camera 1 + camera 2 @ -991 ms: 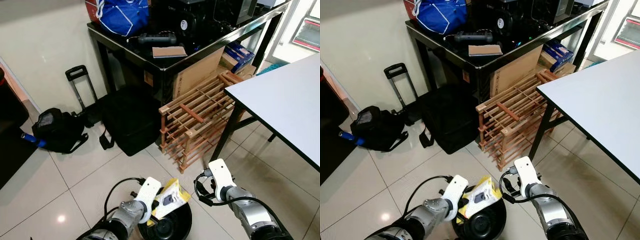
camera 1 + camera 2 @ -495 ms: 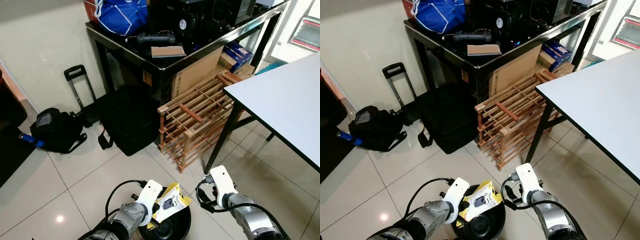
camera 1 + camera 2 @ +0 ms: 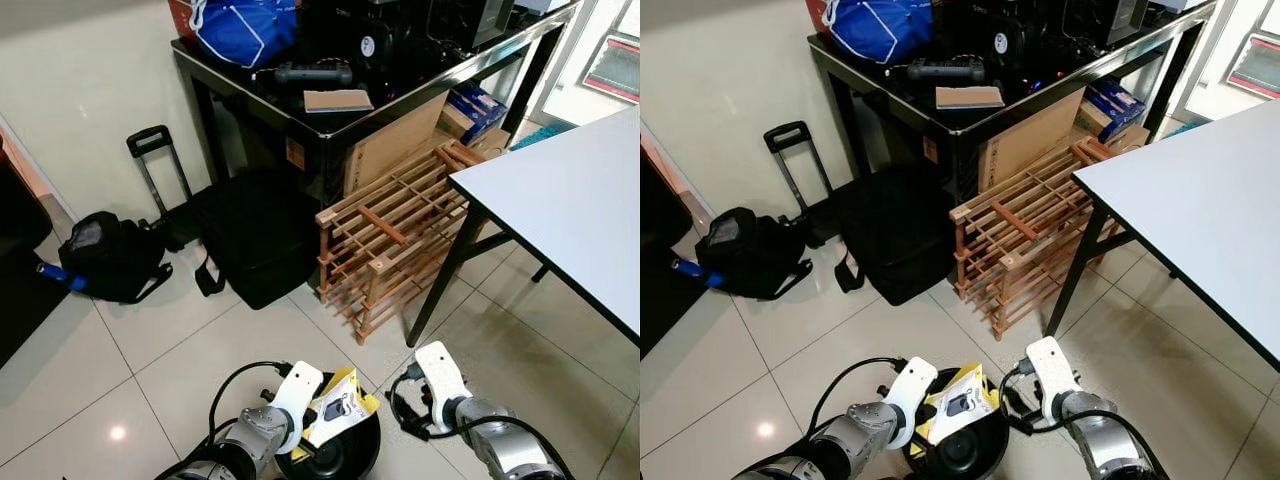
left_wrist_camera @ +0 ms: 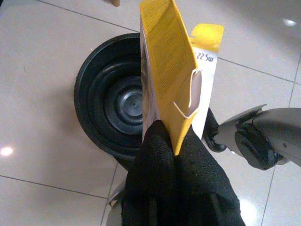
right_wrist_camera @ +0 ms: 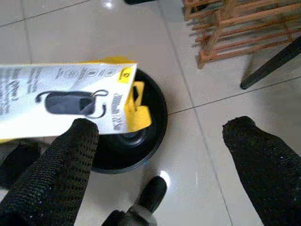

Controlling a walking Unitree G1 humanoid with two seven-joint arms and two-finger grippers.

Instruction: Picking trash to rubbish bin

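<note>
The left gripper pinches the bottom edge of the yellow-and-white package, whose long axis runs out from the 2 fingers over the round black bin (directly beneath). The right gripper, fingers spread wide and empty, hovers just beside.

Glossy tile floor, black table, wooden rack, white table.
</note>
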